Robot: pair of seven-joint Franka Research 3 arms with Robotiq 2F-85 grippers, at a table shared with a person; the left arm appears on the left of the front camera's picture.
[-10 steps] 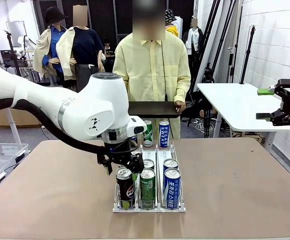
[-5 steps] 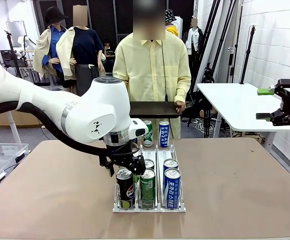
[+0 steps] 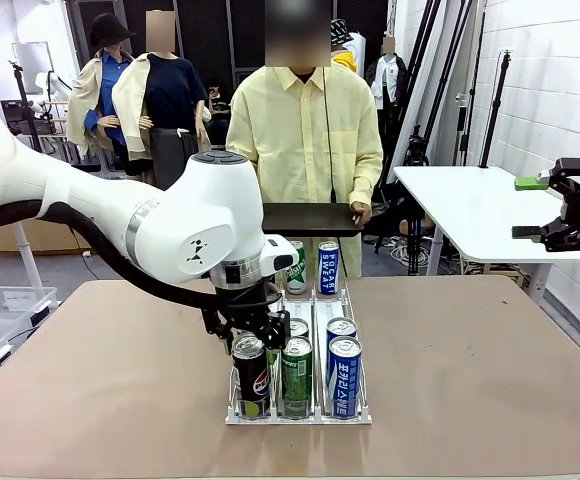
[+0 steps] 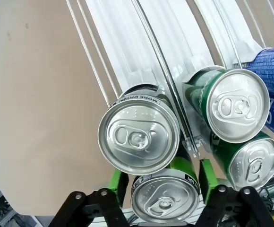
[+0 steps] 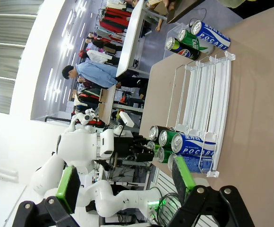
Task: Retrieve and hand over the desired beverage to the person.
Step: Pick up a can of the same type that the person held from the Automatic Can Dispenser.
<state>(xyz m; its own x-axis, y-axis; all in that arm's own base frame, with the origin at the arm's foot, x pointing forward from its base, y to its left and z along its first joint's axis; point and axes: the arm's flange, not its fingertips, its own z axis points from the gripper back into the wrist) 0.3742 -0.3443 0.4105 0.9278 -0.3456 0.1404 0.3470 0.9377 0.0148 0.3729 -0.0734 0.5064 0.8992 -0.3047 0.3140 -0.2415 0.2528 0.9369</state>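
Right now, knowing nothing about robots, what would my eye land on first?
The big white left arm reaches over the table's middle, the left tool at its end straddling a black can in the rack of drink cans. Behind it, a person in a pale-yellow shirt stands at the far side holding a dark tray. The right tool hangs open, high at the right edge.

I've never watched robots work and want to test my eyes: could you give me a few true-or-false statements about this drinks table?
1. The pads of the left gripper flank a black can in the rack. True.
2. The right gripper holds a blue drink. False: it is open and empty, up in the air off to the side.
3. The person holds a dark tray. True.
4. The rack's front row is all green. False: it holds a front black can, a green can and a blue can.
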